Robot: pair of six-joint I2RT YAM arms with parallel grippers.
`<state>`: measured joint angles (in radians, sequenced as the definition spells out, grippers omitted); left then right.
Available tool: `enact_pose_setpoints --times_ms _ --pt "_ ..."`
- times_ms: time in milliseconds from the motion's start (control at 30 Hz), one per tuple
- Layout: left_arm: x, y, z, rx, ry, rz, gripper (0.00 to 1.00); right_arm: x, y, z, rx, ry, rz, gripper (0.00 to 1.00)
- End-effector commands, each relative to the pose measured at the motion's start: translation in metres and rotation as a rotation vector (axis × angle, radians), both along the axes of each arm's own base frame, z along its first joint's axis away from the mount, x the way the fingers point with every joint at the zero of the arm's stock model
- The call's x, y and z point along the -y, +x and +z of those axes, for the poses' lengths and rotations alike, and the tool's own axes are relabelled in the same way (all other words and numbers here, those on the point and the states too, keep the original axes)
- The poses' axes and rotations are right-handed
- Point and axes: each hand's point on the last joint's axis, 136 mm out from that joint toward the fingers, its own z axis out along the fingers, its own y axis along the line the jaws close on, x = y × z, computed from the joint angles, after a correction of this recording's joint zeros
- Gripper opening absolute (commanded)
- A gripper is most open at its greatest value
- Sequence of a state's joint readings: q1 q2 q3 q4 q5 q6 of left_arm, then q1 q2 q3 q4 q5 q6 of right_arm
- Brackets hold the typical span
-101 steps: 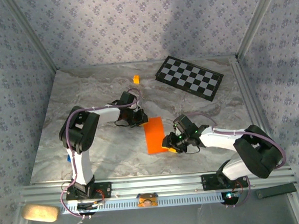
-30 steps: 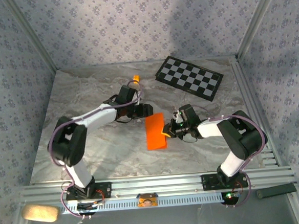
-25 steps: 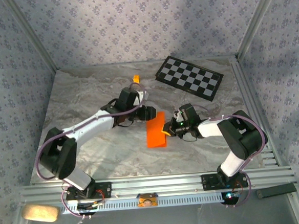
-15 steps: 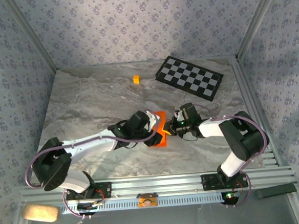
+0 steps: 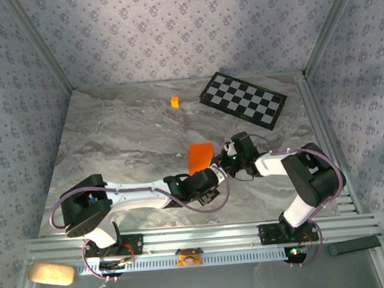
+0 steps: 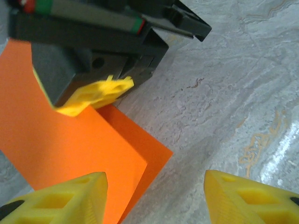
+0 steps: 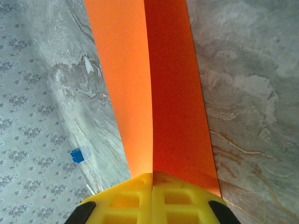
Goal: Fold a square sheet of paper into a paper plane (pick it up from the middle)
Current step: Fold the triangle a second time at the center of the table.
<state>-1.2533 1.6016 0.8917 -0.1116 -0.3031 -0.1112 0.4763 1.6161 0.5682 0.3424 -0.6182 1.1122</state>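
While the right end effector (image 7: 152,184) was clenched on an edge of the square sheet of paper (image 5: 200,156), the sheet lay folded into a narrow strip near the middle of the bench (image 5: 112,136), slightly toward the near edge. In the right wrist view, two orange panels met along a straight line running away from the shut yellow fingers, and one panel was brighter than the other. In the left wrist view, the upper layer sat offset from the lower one, whose corner showed past it. The left end effector (image 6: 154,189) was released, jaws wide apart and gripping nothing, at the sheet's near end. A checkered board (image 5: 243,99) lay toward the far right corner. A small orange cube (image 5: 174,102) sat near the far edge. Both were well apart from the sheet.
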Motion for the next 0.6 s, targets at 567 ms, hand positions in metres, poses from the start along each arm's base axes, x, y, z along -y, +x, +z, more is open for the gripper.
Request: enact_pose_setpoints --times_ms 567 --pt "0.006 0.017 -0.006 0.118 0.105 0.007 0.4 0.002 -0.001 0.007 -0.017 0.018 -0.001 0.06"
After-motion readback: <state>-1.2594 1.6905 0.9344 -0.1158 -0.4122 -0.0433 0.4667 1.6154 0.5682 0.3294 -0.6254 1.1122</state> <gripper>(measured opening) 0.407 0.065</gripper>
